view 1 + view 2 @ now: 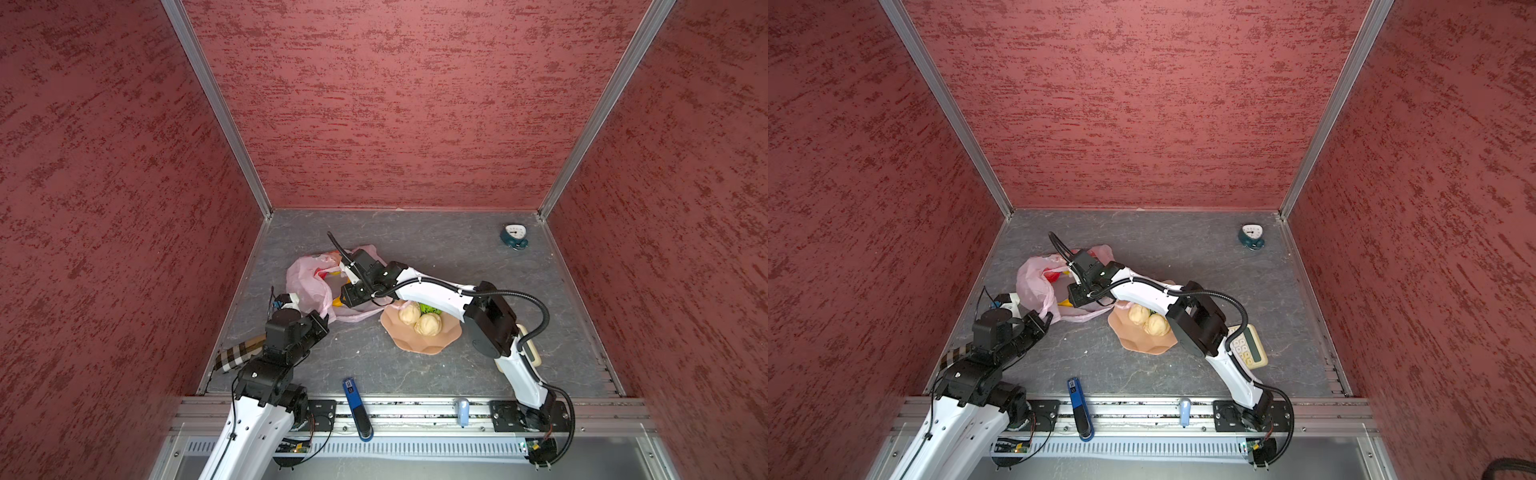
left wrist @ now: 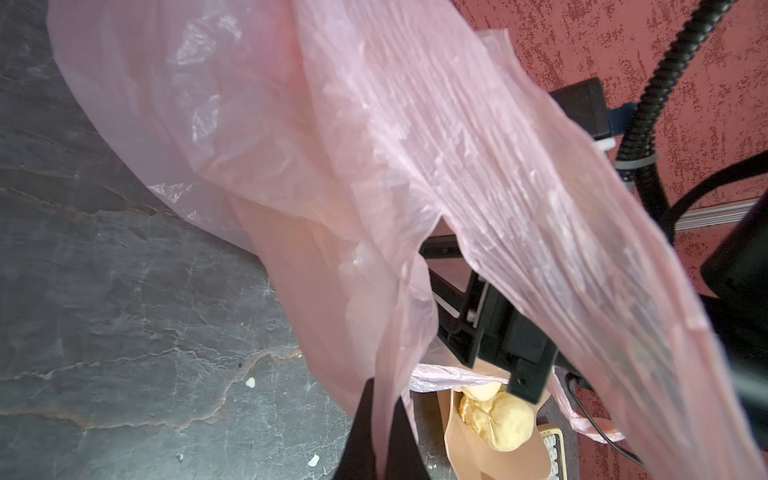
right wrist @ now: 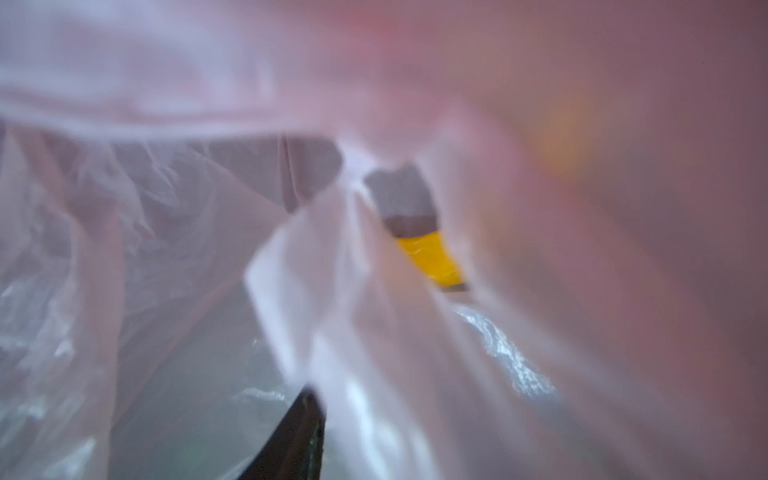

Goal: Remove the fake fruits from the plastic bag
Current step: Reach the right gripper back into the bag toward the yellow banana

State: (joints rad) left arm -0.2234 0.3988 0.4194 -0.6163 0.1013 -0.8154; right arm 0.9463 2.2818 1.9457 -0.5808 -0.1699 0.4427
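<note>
The pale-pink plastic bag (image 1: 309,282) lies left of centre in both top views, its mouth lifted open. My left gripper (image 1: 322,318) is shut on a strip of the bag's film (image 2: 384,415) at the near edge. My right gripper (image 1: 340,300) reaches into the bag's mouth. Only one dark finger (image 3: 299,436) shows in the right wrist view; blurred film hides the rest. A yellow fruit (image 3: 432,257) lies ahead of it, and yellow (image 1: 1065,303) also shows at the mouth. Two beige lumpy balls (image 1: 409,313) (image 1: 428,325) and a green fruit (image 1: 430,308) sit in the peach bowl (image 1: 419,347).
A small teal clock (image 1: 514,237) stands at the back right. A beige calculator (image 1: 1250,347) lies under the right arm. A checked roll (image 1: 237,353) sits by the left wall, and a blue tool (image 1: 356,409) lies across the front rail.
</note>
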